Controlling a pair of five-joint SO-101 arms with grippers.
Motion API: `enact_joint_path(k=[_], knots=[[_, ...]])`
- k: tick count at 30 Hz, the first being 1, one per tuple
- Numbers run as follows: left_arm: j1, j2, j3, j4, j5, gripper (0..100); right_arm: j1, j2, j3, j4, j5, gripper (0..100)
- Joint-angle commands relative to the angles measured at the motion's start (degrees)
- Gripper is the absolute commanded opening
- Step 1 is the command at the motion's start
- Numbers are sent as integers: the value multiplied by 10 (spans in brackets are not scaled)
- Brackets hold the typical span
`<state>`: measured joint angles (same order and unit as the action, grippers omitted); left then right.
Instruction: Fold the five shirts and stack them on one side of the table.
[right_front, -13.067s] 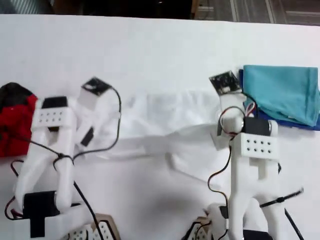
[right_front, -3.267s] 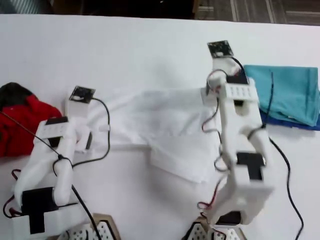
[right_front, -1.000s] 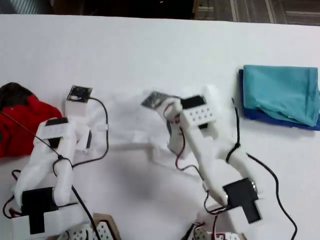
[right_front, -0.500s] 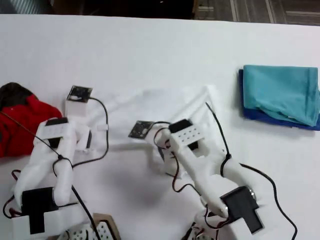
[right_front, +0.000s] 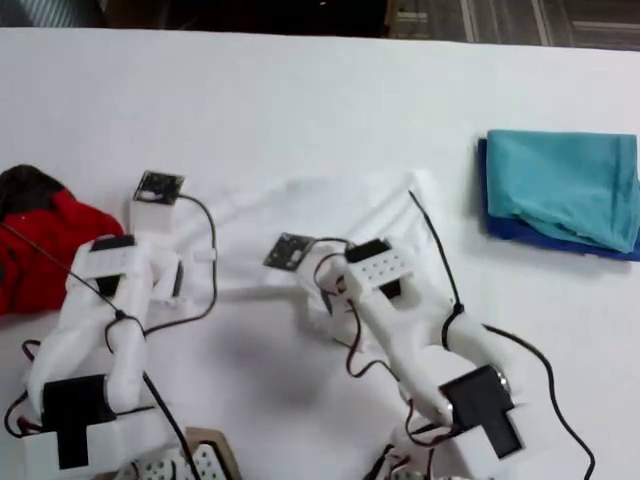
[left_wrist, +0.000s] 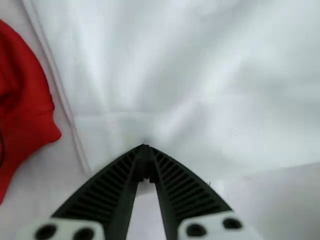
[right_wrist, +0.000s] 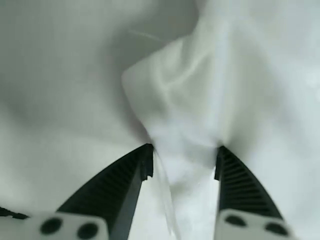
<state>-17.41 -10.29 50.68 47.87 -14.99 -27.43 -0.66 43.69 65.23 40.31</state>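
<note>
Arms (right_front: 100, 290) low over white shirt (right_front: 300, 208), left jaws shut and empty, right jaws apart.

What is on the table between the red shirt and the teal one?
A rumpled white shirt lies between the red shirt and the teal shirt, as the high view shows.

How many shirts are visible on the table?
4: red shirt far left, white shirt centre, teal shirt on blue shirt right. Dark cloth behind the red may be a fifth.
</note>
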Motion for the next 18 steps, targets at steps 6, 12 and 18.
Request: enact_joint_path(k=[6,12,18], knots=[[-4,0,-22,0,3,27,13,-30,-1,51,6,210],[-4,0,-22,0,3,27,-14,-32,22,46,6,209],[-4,0,-22,0,3,27,-46,20,25,27,2,209]])
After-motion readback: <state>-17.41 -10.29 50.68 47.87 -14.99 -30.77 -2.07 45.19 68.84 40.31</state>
